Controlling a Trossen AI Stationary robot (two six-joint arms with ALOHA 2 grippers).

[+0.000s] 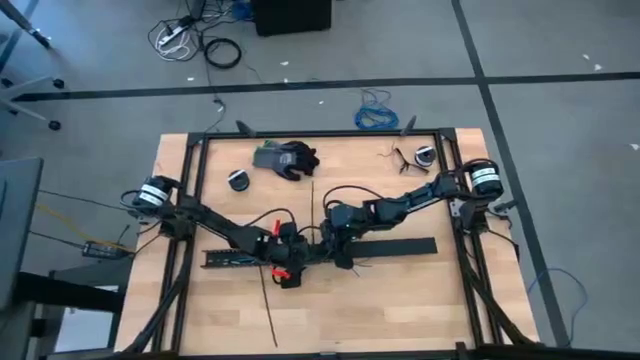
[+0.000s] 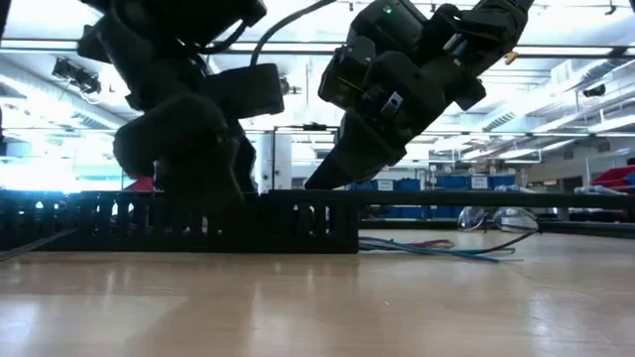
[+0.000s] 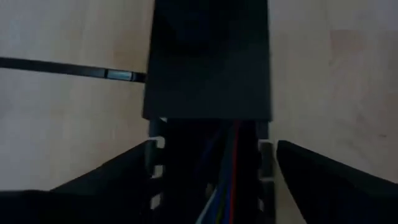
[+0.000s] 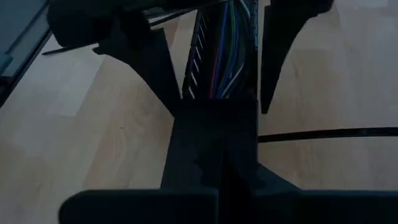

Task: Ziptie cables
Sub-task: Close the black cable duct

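My left fingers (image 3: pixel 211 180) stand apart astride the slotted duct (image 1: pixel 235 258), steadying it, I judge; the cables (image 3: pixel 227 186) lie inside its channel. My right fingers (image 4: pixel 217 93) also straddle it, apart, beside the flat cover bar (image 1: pixel 400 246). One ziptie (image 1: pixel 268 305) lies on the desk (image 1: pixel 400 310) nearby

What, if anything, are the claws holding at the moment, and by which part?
The left claw grips the slotted duct by its two side walls. Whether the right claw holds anything cannot be told.
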